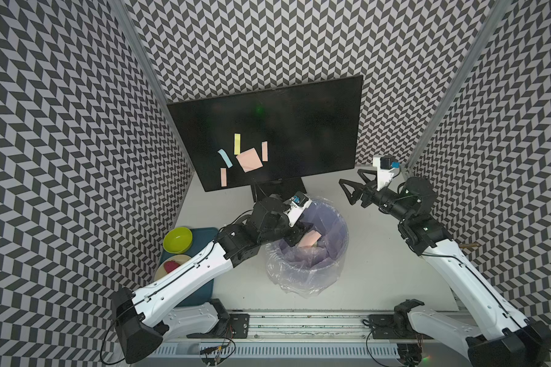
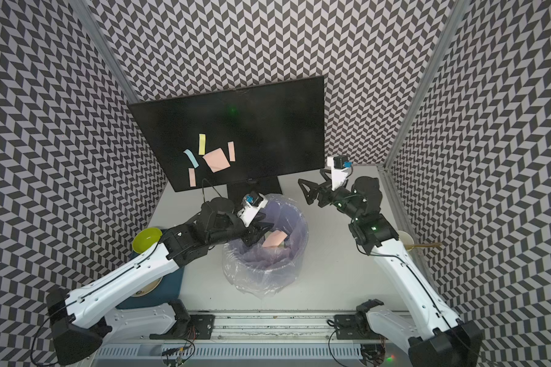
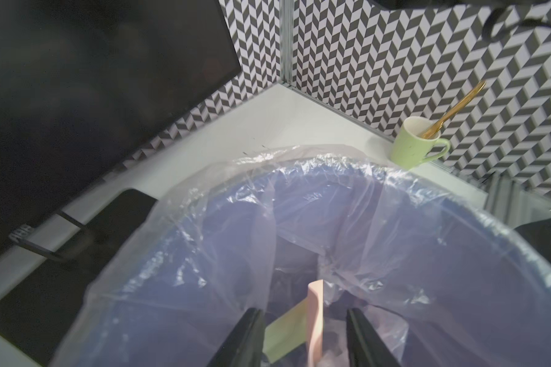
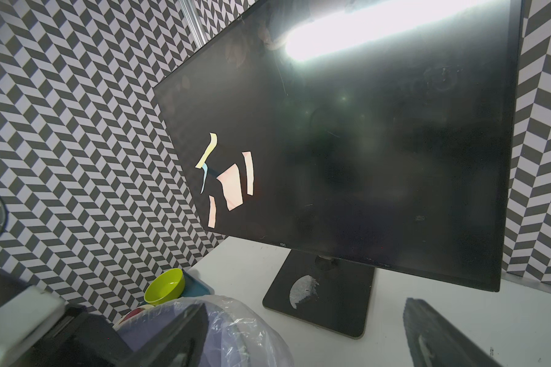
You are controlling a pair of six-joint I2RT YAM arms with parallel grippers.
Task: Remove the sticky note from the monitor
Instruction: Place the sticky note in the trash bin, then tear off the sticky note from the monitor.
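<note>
The monitor (image 1: 299,127) is a flat, glossy black widescreen, standing tilted at the back of the white surface (image 1: 379,270). Its flat rectangular stand base (image 4: 325,302) has a scuffed whitish patch.

Five paper sticky notes (image 1: 249,159) cling to the lower left part of the dark screen:
- one pink square
- two narrow pink strips (image 1: 264,151)
- one narrow yellow strip (image 1: 237,144), its ends curling off the glass in the right wrist view
- one narrow blue strip (image 1: 225,158)

In front of the stand is one round lavender bin (image 1: 306,279), lined with a crinkled clear plastic bag. The left arm's fingers (image 3: 252,330) hang over its mouth and are spread apart. A sixth pink note (image 3: 315,311) stands edge-on in the gap between them, touching neither. A pale green note (image 3: 287,327) lies below it in the bin.

The right arm's fingers (image 4: 433,336) are spread wide and empty, raised near the screen's lower right corner.

At the left wall a teal tray (image 1: 201,292) carries one smooth lime-green bowl (image 1: 177,240) and one beige plate (image 1: 164,270) with something red on it. The left arm crosses over the tray and hides part of it. In both top views its wrist also covers part of the stand base. By the right wall stands one pale green mug (image 3: 411,144) with a gold utensil handle (image 3: 458,101) sticking out.
</note>
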